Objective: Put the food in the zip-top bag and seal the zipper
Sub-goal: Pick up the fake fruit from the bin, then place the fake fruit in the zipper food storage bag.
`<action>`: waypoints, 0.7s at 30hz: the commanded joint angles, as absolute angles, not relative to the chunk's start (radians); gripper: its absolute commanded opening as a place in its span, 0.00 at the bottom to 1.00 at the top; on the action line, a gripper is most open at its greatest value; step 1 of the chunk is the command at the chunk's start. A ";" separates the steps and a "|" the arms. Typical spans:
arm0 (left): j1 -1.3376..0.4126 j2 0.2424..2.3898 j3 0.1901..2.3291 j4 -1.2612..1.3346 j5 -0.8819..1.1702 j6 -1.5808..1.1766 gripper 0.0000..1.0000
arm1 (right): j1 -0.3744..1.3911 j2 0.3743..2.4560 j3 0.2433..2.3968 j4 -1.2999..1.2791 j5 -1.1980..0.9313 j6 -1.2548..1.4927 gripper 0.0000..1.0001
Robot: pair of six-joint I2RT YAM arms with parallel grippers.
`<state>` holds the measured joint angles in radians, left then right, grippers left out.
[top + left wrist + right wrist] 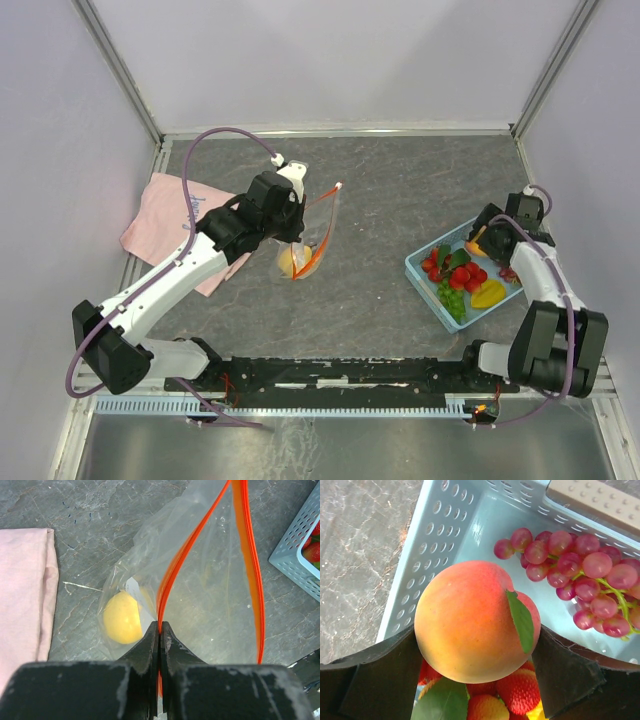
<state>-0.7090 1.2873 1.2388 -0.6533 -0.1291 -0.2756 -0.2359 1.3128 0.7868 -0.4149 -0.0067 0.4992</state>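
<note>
Left gripper (159,626) pinched shut on zipper (172,575) of bag (210,610). Right gripper (476,632), over basket (420,565) at 3 o'clock: jaws wide around peach (465,610); grip unclear.

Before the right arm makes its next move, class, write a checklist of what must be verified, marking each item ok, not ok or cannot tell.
1. Hold of the left gripper on the zipper: ok, clamped shut.
2. Mouth of the zip-top bag open: ok, strips spread apart.
3. Room beside the yellow fruit inside: ok.
4. The peach centred between the fingers of the right gripper: ok.
5. Firm grip on the peach: cannot tell.
6. The grapes outside the fingers: ok.
</note>
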 commanded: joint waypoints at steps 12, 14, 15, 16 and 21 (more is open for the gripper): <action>-0.711 1.274 1.278 -0.631 -0.123 -0.203 0.03 | -0.077 0.974 0.906 -0.550 -0.009 0.428 0.63; -0.712 1.273 1.279 -0.631 -0.123 -0.200 0.03 | 0.002 0.959 0.933 -0.550 -0.009 0.417 0.63; -0.712 1.273 1.280 -0.631 -0.122 -0.199 0.03 | 0.035 0.954 0.944 -0.545 -0.013 0.416 0.63; -0.712 1.273 1.281 -0.631 -0.122 -0.199 0.03 | 0.063 0.950 0.954 -0.535 -0.024 0.414 0.63; -0.711 1.271 1.294 -0.639 -0.120 -0.198 0.03 | 0.176 0.942 0.991 -0.452 -0.121 0.425 0.62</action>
